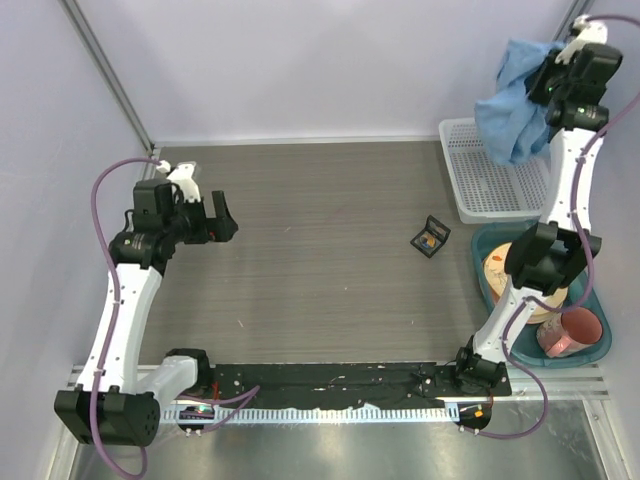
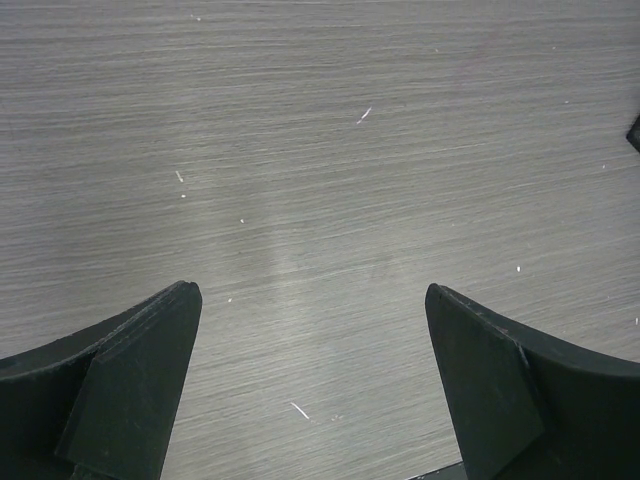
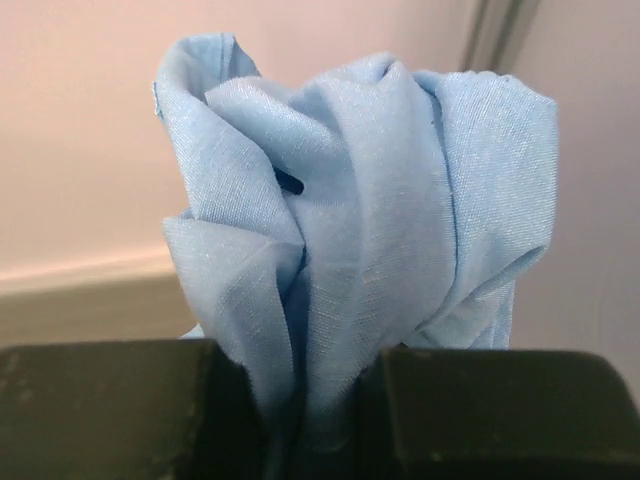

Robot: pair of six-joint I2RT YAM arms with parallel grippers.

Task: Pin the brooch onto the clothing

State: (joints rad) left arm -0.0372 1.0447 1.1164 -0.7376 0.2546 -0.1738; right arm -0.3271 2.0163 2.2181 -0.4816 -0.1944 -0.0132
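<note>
The light blue shirt (image 1: 512,108) hangs bunched from my right gripper (image 1: 548,82), lifted high over the white mesh basket (image 1: 478,185) at the back right. In the right wrist view the gripper (image 3: 320,400) is shut on a fold of the shirt (image 3: 380,220). The brooch (image 1: 429,240) is a tiny orange-gold disc lying in a small open black case (image 1: 431,237) on the table right of centre. My left gripper (image 1: 222,217) is open and empty above the left of the table; its wrist view (image 2: 312,300) shows only bare tabletop between the fingers.
A teal tray (image 1: 588,352) at the right edge holds a round tan container (image 1: 503,268) and a pink cup (image 1: 572,332). A black strip (image 1: 330,385) runs along the near edge. Walls stand close behind and at both sides.
</note>
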